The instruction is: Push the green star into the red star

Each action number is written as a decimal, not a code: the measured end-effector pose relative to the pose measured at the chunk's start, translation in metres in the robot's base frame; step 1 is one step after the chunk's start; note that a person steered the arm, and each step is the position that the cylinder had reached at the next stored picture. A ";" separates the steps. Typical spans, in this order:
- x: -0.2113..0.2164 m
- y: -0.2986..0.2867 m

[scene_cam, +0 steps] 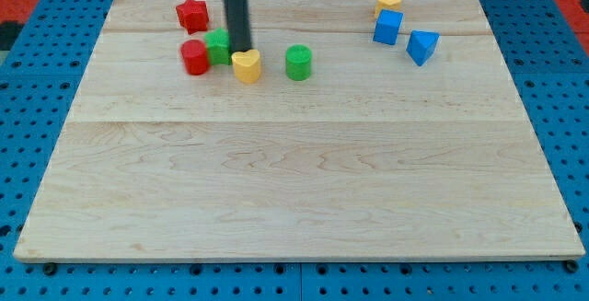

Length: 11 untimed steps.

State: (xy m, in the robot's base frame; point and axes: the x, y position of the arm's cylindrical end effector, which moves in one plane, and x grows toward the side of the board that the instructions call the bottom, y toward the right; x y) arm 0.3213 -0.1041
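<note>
Green star (218,46) sits between a red cylinder (194,57) and yellow heart (246,65); my tip (241,51) touches its right. Red star (191,14) above-left. No human hand present; star's facing unclear.

The wooden table top (294,200) carries blocks only along its far edge. Near the far-left corner lie a red star (191,13), red cylinder (194,57), green star (217,46) and yellow heart (246,64), and midway along that edge a green cylinder (298,63). Near the far-right corner lie a yellow block (388,0), blue cube (387,28) and blue wedge (421,46).
</note>
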 end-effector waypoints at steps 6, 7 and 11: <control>-0.083 -0.038; -0.084 -0.037; 0.008 -0.109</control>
State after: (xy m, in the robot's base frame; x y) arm 0.3290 -0.2131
